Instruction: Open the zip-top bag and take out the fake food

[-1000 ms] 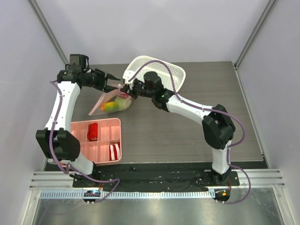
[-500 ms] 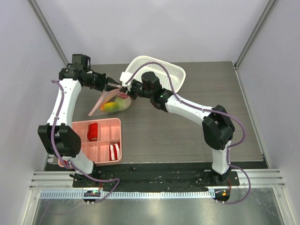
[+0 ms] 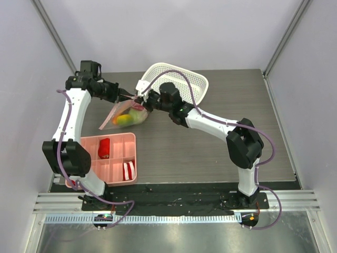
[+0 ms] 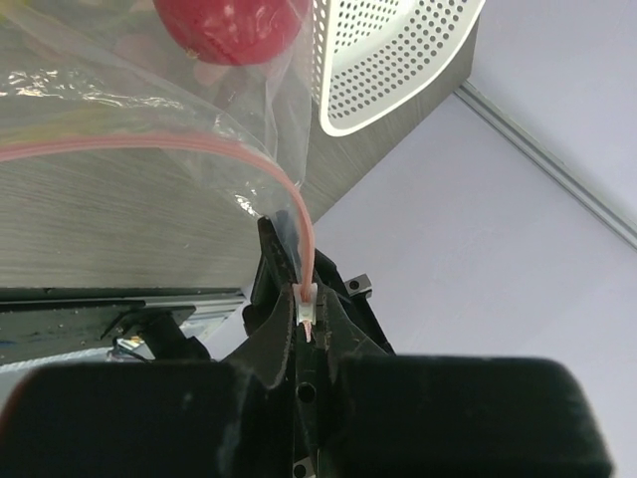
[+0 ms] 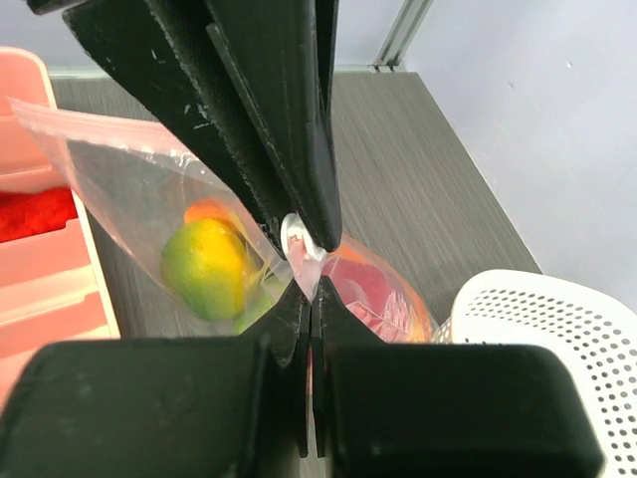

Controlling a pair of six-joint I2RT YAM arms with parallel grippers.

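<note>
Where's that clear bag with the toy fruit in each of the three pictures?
Top external: zip-top bag left of centre.
Left wrist: upper left, its pink seal running down into the left fingers.
Right wrist: left of centre, behind the right fingers.
Shared landmark: white basket, in all three.

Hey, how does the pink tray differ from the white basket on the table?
The pink tray has solid walls and dividers; the white basket is perforated mesh with one open space. The tray holds red and red-white pieces; nothing shows in the basket's visible part. The tray lies at the near left, the basket farther back beside the zip-top bag. Both are open-topped containers.
</note>
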